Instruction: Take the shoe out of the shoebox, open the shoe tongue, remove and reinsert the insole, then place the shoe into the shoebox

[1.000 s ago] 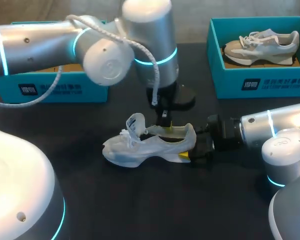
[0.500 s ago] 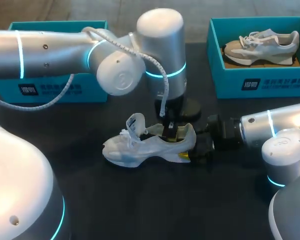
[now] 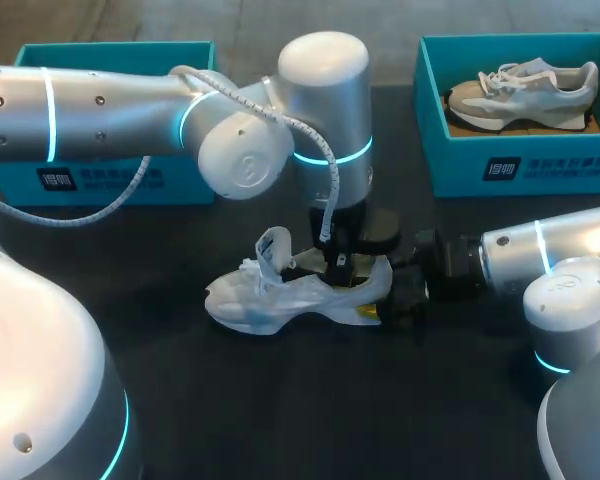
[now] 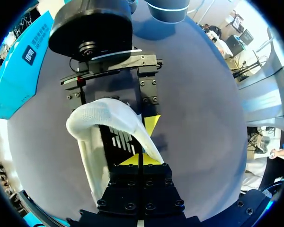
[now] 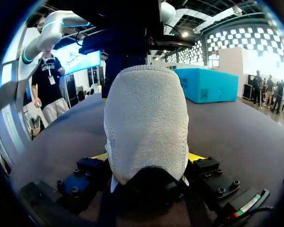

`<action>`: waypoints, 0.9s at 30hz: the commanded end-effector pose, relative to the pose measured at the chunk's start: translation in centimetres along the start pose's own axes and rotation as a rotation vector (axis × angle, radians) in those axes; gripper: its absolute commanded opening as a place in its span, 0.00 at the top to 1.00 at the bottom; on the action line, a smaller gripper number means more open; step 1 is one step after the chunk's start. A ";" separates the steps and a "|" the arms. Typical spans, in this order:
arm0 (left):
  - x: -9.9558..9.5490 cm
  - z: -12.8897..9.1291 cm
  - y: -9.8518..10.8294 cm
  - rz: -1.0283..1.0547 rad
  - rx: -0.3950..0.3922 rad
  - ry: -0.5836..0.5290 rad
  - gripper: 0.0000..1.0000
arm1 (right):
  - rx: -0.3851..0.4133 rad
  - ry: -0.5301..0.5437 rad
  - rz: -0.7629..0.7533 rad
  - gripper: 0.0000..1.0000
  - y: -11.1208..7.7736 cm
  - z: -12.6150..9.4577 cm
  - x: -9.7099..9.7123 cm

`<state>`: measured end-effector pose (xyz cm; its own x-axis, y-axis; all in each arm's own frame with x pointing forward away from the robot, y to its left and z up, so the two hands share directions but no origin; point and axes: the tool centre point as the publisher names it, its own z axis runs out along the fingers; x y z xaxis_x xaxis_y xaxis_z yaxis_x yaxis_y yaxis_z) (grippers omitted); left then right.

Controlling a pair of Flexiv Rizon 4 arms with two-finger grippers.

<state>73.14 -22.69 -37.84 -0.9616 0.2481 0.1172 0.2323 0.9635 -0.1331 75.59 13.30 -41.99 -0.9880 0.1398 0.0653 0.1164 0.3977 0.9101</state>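
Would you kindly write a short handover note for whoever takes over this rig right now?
Right gripper: shut on the heel of the white shoe, which stands on its sole on the table.
Left gripper: down in the shoe's opening; its grip cannot be judged.
Left shoebox: behind the left arm, inside hidden. Right shoebox holds a second shoe.
Done: shoe out, tongue lifted.
Left: the dark insole appears to be inside; pull it, reinsert it, box the shoe.
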 end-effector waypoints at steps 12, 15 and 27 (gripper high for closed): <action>0.4 2.0 0.1 0.016 -0.002 0.024 0.97 | 0.003 -0.001 0.001 1.00 -0.1 0.4 -0.1; 0.6 2.3 0.1 0.028 0.001 0.031 0.84 | 0.003 -0.001 0.001 1.00 -0.1 0.4 -0.1; 0.7 4.0 0.5 0.039 -0.022 0.011 0.67 | 0.003 -0.001 0.001 1.00 -0.1 0.4 -0.1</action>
<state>73.37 -22.42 -40.30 -0.9495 0.2849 0.1314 0.2697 0.9552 -0.1220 75.29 13.37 -42.10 -0.9884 0.1384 0.0620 0.1128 0.3982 0.9103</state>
